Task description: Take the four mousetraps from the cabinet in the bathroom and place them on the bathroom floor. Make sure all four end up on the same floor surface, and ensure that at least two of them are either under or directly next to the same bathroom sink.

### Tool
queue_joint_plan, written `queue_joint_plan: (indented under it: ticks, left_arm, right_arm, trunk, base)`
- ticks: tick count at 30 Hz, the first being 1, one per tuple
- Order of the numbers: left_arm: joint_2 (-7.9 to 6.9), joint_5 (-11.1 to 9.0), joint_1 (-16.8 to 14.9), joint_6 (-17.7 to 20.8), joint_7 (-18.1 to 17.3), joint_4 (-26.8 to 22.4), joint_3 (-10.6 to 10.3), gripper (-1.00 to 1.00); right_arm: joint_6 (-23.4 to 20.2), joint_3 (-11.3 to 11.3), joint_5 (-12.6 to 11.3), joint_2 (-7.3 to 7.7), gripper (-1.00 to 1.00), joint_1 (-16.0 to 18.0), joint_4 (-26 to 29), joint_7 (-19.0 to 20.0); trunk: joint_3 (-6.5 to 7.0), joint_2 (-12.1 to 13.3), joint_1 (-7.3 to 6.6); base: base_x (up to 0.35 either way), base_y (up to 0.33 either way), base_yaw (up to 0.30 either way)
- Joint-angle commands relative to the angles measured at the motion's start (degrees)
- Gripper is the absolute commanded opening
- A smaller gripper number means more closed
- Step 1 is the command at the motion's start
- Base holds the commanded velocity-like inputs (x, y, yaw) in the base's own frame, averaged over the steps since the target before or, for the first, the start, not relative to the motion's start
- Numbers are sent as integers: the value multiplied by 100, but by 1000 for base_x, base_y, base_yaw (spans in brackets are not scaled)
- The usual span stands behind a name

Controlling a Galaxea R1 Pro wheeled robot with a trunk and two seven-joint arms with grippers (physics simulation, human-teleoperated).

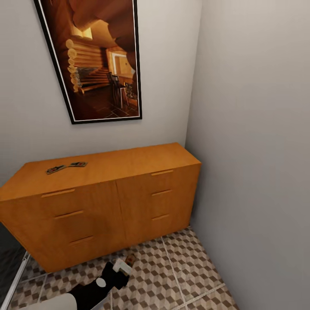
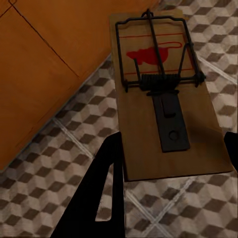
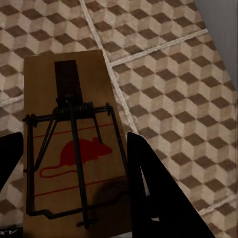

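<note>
Two grey walls meet in a corner, and a framed picture of a log-cabin room hangs on the one behind the cabinet. That cabinet is low, wide and orange-brown, with slim bar handles on its drawer fronts, and it stands against the wall with its right end close to the side wall. Cube-patterned bathroom floor tiles spread out in front of it.

On the cabinet's flat top, toward its left end, two mousetraps lie flat, just beside each other.

Low in the head view, the left arm reaches down in front of the cabinet. Its left hand is clamped on a third mousetrap, one dark finger against each long edge near the board's plain end; the trap is held above the tiles, close to the cabinet front, its wire bar and red mouse mark facing up.

In the right wrist view, the right hand grips a fourth mousetrap the same way, fingers pressed to both long sides, over open floor tiles.
</note>
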State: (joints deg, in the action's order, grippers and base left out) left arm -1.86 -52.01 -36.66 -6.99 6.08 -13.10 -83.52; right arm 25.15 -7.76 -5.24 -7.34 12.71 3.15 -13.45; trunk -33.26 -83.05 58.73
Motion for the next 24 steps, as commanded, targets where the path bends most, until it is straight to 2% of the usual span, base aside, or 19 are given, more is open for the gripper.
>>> queue_joint_plan:
  ticks: [1,4,8,12,14,16,19,24]
  left_arm:
    - [-76,-34,76,-242,41,5,-50,-100]
    - [-219,-78,326,-1004,56,104,-50,-100]
    - [-270,-193,568,-1408,59,303,-47,-100]
    - [-291,-521,794,-1892,54,616,-45,-100]
    - [-295,-747,890,-2172,53,774,-43,-100]
    - [-296,-883,935,-2280,53,855,-42,-100]
    - [-300,-1011,997,-2397,54,931,-42,-100]
    - [-312,-1217,1107,-2674,64,972,-41,-100]
  right_arm:
    - [35,-50,-68,17,-100,3,43,-7]
    - [50,-53,-48,128,-100,3,294,4]
    - [43,-62,-21,179,-100,3,597,8]
    - [14,-79,20,194,-100,3,947,9]
    - [-108,-83,210,192,-100,3,1168,9]
    - [-322,-84,451,190,-100,3,1393,12]
    - [-606,-83,672,189,-100,3,1725,16]
    - [-744,-85,775,191,-100,3,2071,18]
  trunk:
    - [-5,-3,0]
    - [-5,-3,0]
    - [-5,-3,0]
    - [-5,-3,0]
    - [-5,-3,0]
    - [-5,-3,0]
    - [-5,-3,0]
    - [-5,-3,0]
  base:
    - [0,0,0]
    - [0,0,0]
    - [0,0,0]
    - [0,0,0]
    - [0,0,0]
    - [0,0,0]
    - [0,0,0]
    - [0,0,0]
